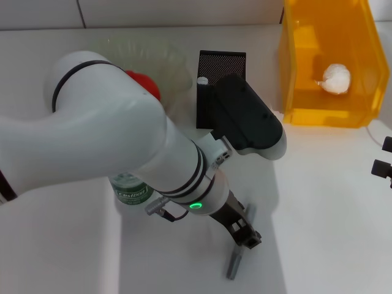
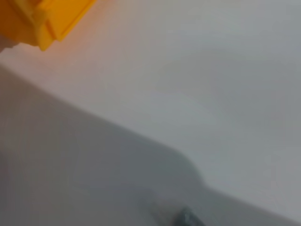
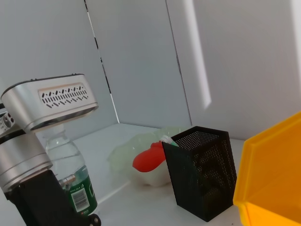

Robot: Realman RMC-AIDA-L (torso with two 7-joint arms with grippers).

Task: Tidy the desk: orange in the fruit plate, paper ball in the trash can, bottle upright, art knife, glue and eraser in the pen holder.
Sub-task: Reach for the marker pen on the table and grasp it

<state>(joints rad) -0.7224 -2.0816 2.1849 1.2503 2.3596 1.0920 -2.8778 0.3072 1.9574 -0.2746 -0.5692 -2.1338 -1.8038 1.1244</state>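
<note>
While the left gripper [image 1: 240, 240] reaches low over the white surface [image 1: 331, 202], its jaws sit at a slim grey tool, likely the art knife [image 1: 239, 248], lying flat; whether they clamp it I cannot tell. Just behind that arm stands one bottle [image 3: 73, 181], upright, green label showing. Farther back the single pen holder [image 1: 220, 73] stands with a white-tipped item poking above its rim. Beside it the fruit plate [image 1: 168, 64] holds one orange [image 1: 146, 84]. The trash can [image 1: 324, 67], lying so its opening faces the camera, contains one paper ball [image 1: 336, 78]. The right gripper [image 1: 383, 164] waits at the surface's right edge, jaws unclear.
</note>
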